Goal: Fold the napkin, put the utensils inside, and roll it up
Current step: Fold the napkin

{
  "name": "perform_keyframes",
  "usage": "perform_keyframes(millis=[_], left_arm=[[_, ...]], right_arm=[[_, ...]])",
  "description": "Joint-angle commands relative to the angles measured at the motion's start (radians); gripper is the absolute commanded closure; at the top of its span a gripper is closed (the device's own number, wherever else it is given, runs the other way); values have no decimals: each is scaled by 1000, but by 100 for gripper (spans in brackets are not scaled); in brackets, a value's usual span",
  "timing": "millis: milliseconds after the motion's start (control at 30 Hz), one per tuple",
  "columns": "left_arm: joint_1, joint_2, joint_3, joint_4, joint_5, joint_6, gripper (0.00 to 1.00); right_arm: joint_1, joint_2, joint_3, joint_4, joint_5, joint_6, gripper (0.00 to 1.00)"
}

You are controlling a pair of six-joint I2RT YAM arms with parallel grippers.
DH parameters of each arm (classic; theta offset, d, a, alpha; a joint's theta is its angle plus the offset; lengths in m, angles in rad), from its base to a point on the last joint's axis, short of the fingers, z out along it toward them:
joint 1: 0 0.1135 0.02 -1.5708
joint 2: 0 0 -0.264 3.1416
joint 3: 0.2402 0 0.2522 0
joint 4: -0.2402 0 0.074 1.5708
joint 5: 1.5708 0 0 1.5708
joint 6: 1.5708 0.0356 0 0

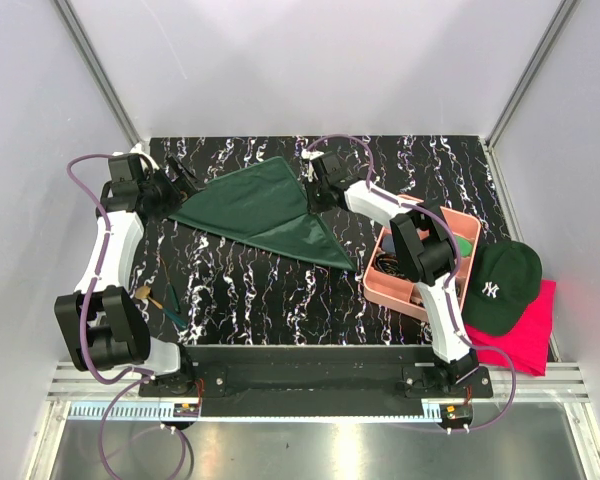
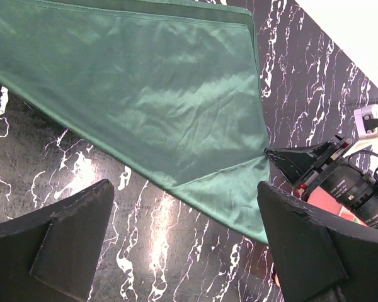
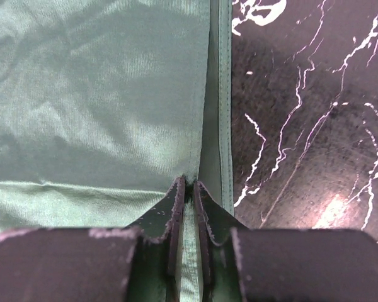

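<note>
The napkin lay folded in a rough triangle toward the back of the black marbled table, its long point running toward the pink tray on the right. The utensils lay well apart from it, on the table near the left arm's base. The right gripper had its fingers drawn narrow and pinched on the napkin's hemmed edge, where a second layer showed just beside the top one. From the left wrist view, that same pinch sat partway along the cloth's right-hand edge. The left gripper hung with its jaws spread wide over the near edge of the cloth, holding nothing. The fabric showed a faint sheen and shallow wrinkles, and it draped flat on the surface, so it was probably light, soft and quite limp, with no stiffness to keep a shape once lifted. A thin weave like this seemed likely to slide on the smooth tabletop, and its layers to slip over each other if it were dragged by one point. The hem and the corners looked like the best places to take hold, since the doubled stitching gave the fingers something thicker to bite on. A hold in the middle of the cloth would probably only bunch it up. The utensils looked thin and low-lying, so they would likely need a narrow pinch from above.
</note>
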Motion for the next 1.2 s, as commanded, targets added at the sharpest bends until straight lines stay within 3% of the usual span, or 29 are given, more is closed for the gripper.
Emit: perform_keyframes(millis=[0,1167], left_arm=[[2,-3,7,42,37,-7,1],[3,-3,7,42,44,-9,1]], right_arm=[[1,20,64,-16,50,-32,85],[-25,107,173,-86,114,17,87]])
